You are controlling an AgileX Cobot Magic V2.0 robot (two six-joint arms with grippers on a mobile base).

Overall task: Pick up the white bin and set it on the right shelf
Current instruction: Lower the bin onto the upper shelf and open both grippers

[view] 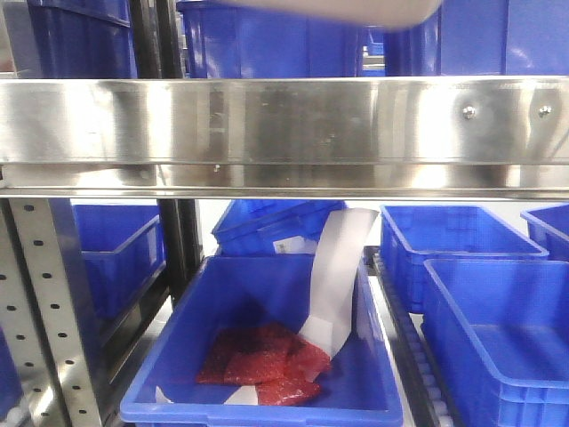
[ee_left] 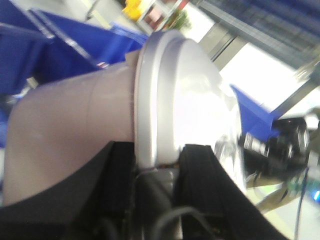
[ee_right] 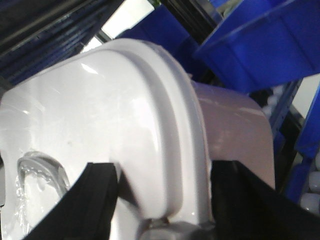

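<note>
between the black fingers [ee_left: 117,180] of my left gripper [ee_left: 157,167] goes the lid rim of the white bin [ee_left: 75,125], clamped tight, pinkish body on one side, white lid on the other. right gripper [ee_right: 165,200], same grip, pinched on that rim. out front, the bin's edge peeks just above the right shelf's shiny steel rail [view: 267,120]; below the rail, a blue crate [view: 178,356] with red bags [view: 267,360].
</note>
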